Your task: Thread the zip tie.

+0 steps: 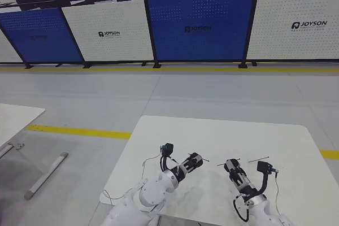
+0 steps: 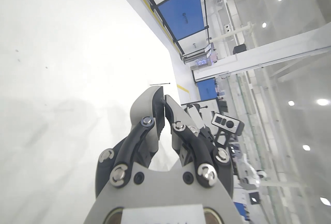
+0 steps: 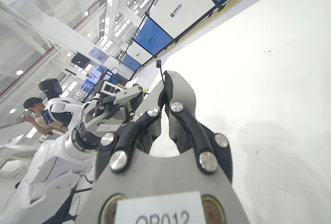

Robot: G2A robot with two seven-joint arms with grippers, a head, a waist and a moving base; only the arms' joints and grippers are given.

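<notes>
Bench: the white bench [image 1: 214,133] carries both arms, which come in from 6 o'clock in the top view. Bare surface stretches away toward 12 o'clock.
Right arm: the right gripper [image 3: 165,76] sits near the middle of the bench and points toward about 11 o'clock. Its jaws are pressed together on the zip tie.
Held tie: the zip tie [image 3: 161,72] is a thin black strap pinched crosswise at the very tips of the right jaws. Its small square head stands clear beyond the tips, and the strap runs down into the seam between the pads. In the top view it is a thin dark line across the gripper's tip, running roughly from 8 to 2 o'clock.
Left arm: the left gripper [image 2: 164,100] lies at 9 o'clock of the right gripper, near it but apart, and points toward about 2 o'clock. Its jaws are drawn in until the tips meet, with the pads parting a little farther back. A tiny dark bit sits at the tips, too small to identify.
Loose tie: a second zip tie [image 1: 258,160] lies flat on the bench just beside the right gripper, at its 3 o'clock. It touches neither gripper and slants from 8 to 2 o'clock, with its head at the 2 o'clock end.
Surroundings: blue and white panels [image 1: 198,28] stand along 12 o'clock. A yellow line [image 1: 79,132] crosses the floor, and another white table [image 1: 11,121] stands at 9 o'clock.
</notes>
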